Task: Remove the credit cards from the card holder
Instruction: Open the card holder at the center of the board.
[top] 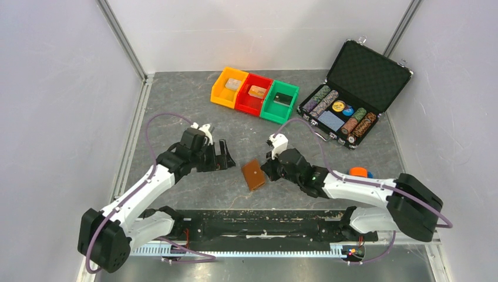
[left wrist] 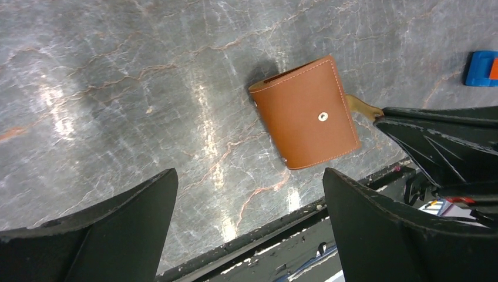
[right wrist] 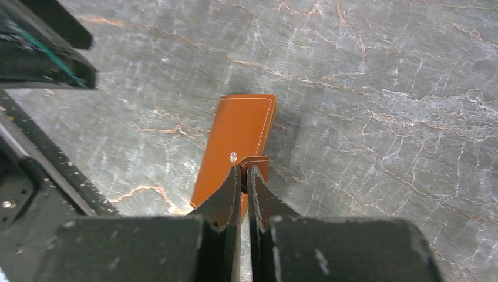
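Observation:
The card holder (top: 253, 174) is a small brown leather wallet lying folded shut on the grey marble-patterned table, snap stud facing up. In the right wrist view the card holder (right wrist: 238, 141) lies just ahead of my right gripper (right wrist: 244, 170), which is shut on its snap tab (right wrist: 256, 161). From above, the right gripper (top: 269, 167) is at the holder's right edge. My left gripper (top: 225, 155) stands open to the holder's left, apart from it. Its wrist view shows the card holder (left wrist: 308, 111) beyond the left gripper (left wrist: 249, 176). The credit cards are hidden.
Orange (top: 228, 87), red (top: 253, 94) and green (top: 281, 101) bins stand at the back. An open black chip case (top: 352, 94) sits at the back right. A small blue and orange object (top: 358, 172) lies by the right arm. The black base rail (top: 258, 223) runs along the near edge.

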Controlling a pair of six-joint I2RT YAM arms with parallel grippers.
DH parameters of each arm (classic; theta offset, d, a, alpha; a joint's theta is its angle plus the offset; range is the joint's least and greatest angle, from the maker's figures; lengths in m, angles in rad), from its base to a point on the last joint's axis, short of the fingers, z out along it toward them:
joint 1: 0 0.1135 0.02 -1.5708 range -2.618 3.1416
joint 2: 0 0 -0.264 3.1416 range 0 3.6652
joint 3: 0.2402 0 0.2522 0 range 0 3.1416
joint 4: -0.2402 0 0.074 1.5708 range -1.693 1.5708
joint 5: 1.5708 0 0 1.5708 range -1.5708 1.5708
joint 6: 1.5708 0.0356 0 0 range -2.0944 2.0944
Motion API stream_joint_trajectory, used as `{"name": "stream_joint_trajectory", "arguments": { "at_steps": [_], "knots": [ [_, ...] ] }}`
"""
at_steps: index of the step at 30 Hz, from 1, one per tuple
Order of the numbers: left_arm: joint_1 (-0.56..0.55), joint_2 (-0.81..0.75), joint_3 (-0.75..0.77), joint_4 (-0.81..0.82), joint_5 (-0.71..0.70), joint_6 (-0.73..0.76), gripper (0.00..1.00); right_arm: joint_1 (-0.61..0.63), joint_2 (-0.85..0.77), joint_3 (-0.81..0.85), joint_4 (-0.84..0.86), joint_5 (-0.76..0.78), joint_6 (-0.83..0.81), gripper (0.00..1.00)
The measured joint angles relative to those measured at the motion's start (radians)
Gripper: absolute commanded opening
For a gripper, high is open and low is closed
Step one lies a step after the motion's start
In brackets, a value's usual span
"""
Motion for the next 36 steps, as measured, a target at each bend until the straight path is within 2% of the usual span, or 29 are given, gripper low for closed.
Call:
{"name": "stream_joint_trajectory", "arguments": {
  "at_steps": [8, 19, 28, 33, 36],
  "knots": [
    [0.0, 0.058, -0.039, 0.105, 0.108, -0.049, 1.0, -0.001, -0.101, -0.042, 0.035, -0.069, 0.084, 0.0],
    [0.0, 0.109, -0.071, 0.198, 0.193, -0.075, 0.99, -0.001, -0.154, -0.078, 0.087, -0.119, 0.146, 0.0],
    [0.0, 0.154, -0.084, 0.233, 0.226, -0.089, 0.88, -0.001, -0.167, -0.09, 0.097, -0.12, 0.155, 0.0],
    [0.0, 0.196, -0.085, 0.241, 0.243, -0.09, 0.75, -0.001, -0.192, -0.115, 0.097, -0.097, 0.155, 0.0],
    [0.0, 0.208, -0.091, 0.247, 0.246, -0.09, 0.74, -0.002, -0.216, -0.146, 0.093, -0.072, 0.153, 0.0]
  ]
}}
